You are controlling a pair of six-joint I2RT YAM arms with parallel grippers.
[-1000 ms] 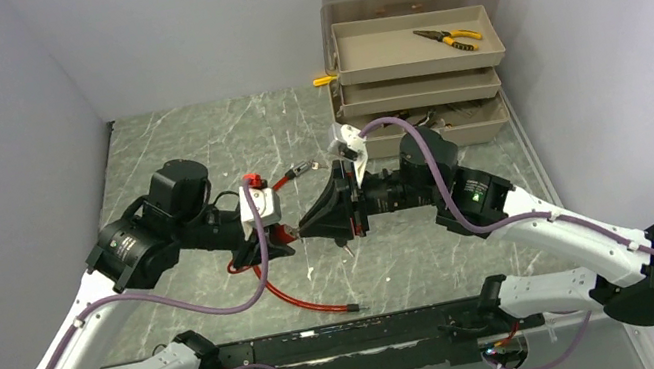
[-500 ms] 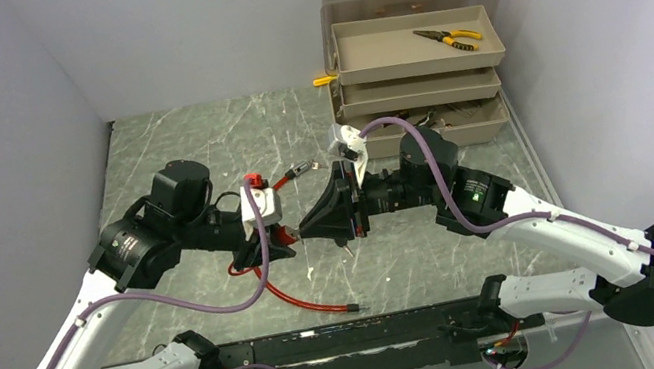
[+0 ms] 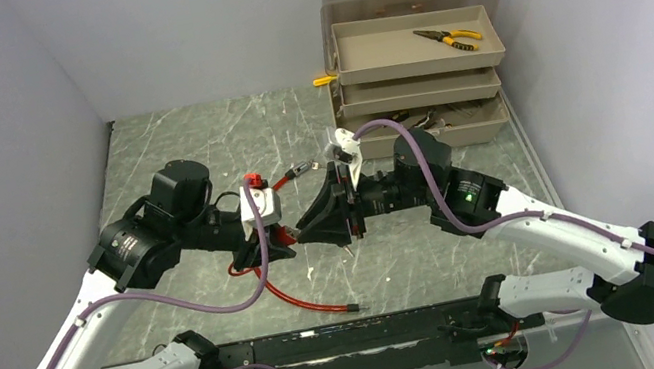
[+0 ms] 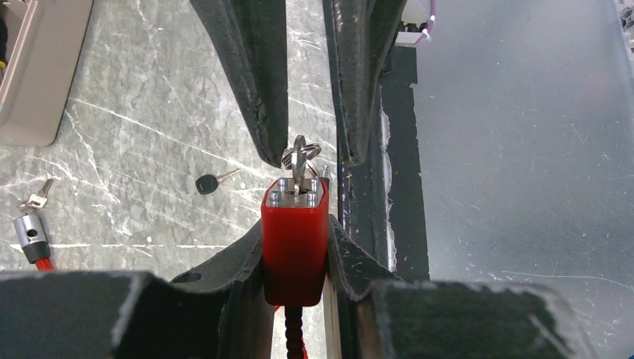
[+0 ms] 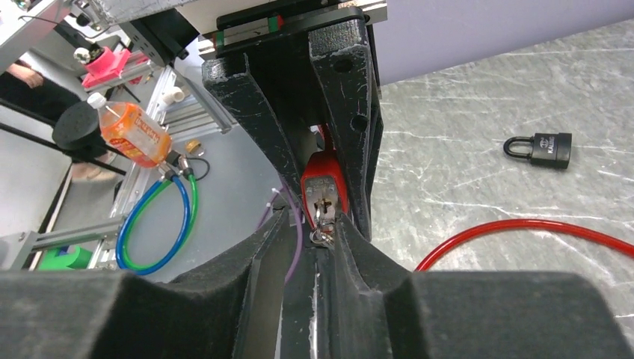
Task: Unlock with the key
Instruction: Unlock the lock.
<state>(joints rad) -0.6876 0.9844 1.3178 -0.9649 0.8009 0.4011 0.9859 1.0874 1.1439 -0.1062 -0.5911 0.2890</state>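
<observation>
Left gripper [image 4: 296, 238] clamps the red padlock [image 4: 294, 224], key [image 4: 299, 158] seated in its keyway between the right gripper [image 5: 320, 228] tips; I can't tell if they pinch it, so I squeeze firmly, then twist on-axis.

Right fingers [image 4: 258, 82] shifted slightly left, apparently closing on the key [image 4: 299, 153].

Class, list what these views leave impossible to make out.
Blade of key: buried in red lock, both wrist views.
Red lock's full outline, top view: partly hidden by left gripper.
Right gripper's pinch on the key: contact unclear, wrist views.
Lettering on black padlock: too small, right wrist view.
</observation>
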